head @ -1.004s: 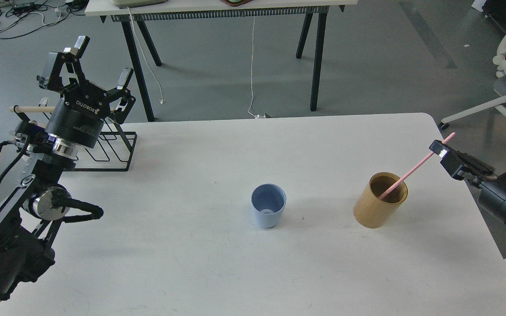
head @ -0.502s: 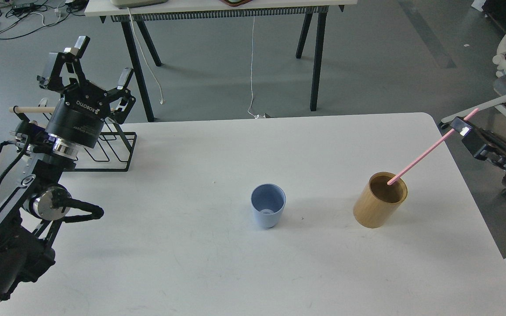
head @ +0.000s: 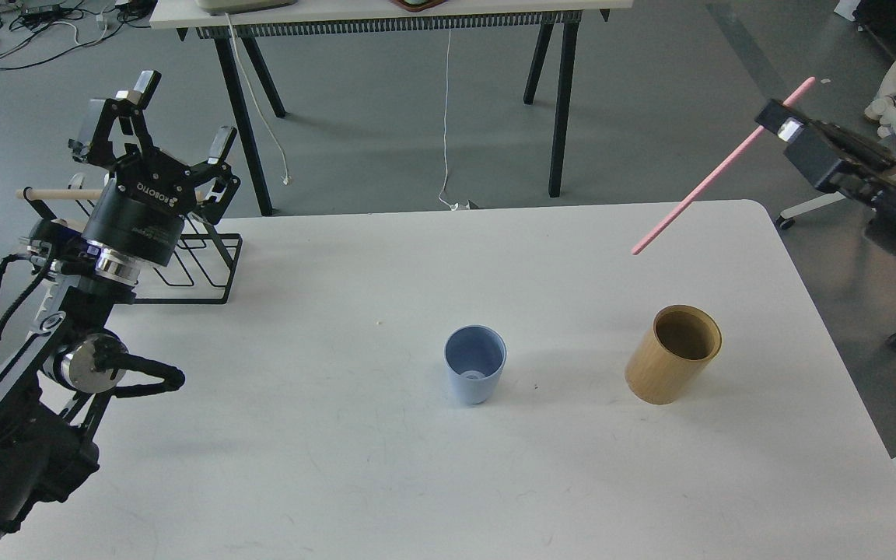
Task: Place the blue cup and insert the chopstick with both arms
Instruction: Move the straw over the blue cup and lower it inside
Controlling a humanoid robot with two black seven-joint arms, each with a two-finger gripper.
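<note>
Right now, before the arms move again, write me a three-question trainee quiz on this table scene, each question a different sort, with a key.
1. True or false: the pink chopstick has its lower tip inside the wooden cup.
2. Which stands nearer the table's middle?
A. the blue cup
B. the wooden cup
C. the black wire rack
3. Fill in: the left claw is ____ and holds nothing.

Key
1. False: the right claw holds it in the air, above and clear of the wooden cup.
2. A
3. open
</note>
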